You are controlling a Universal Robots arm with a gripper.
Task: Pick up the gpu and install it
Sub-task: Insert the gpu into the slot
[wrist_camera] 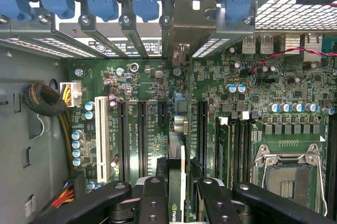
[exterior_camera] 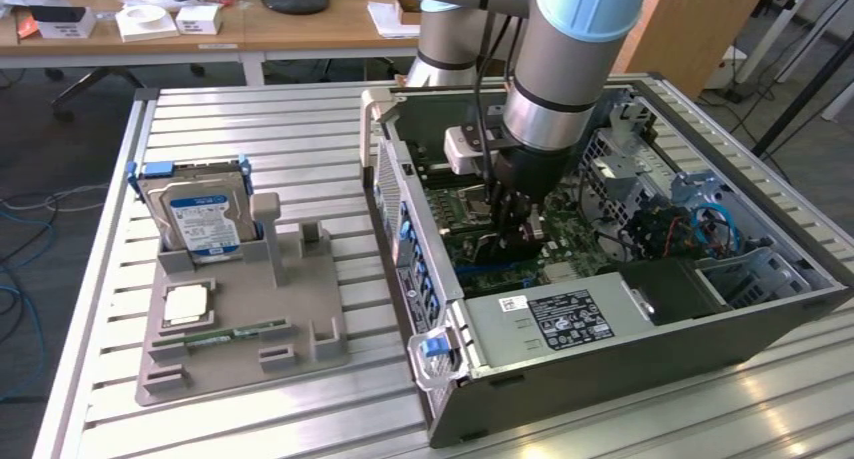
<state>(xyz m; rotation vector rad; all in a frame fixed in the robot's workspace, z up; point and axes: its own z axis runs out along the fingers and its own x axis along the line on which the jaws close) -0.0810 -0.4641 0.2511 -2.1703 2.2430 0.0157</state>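
Slatted aluminium worktop [exterior_camera: 240,129] carries two things: open computer case [exterior_camera: 641,369] directly beneath hand [exterior_camera: 514,244]; grey parts holder [exterior_camera: 220,374] beside case, well apart from hand.

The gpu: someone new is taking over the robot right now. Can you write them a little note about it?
Gripper: shut on the gpu, down inside the open computer case.
Gpu: held on edge over the motherboard, among its long black slots.
Done: the gpu is picked up and inside the case. The hard drive stands in the grey holder on the exterior view's left.
Left: the gpu is not released. I cannot tell whether it is seated in a slot.
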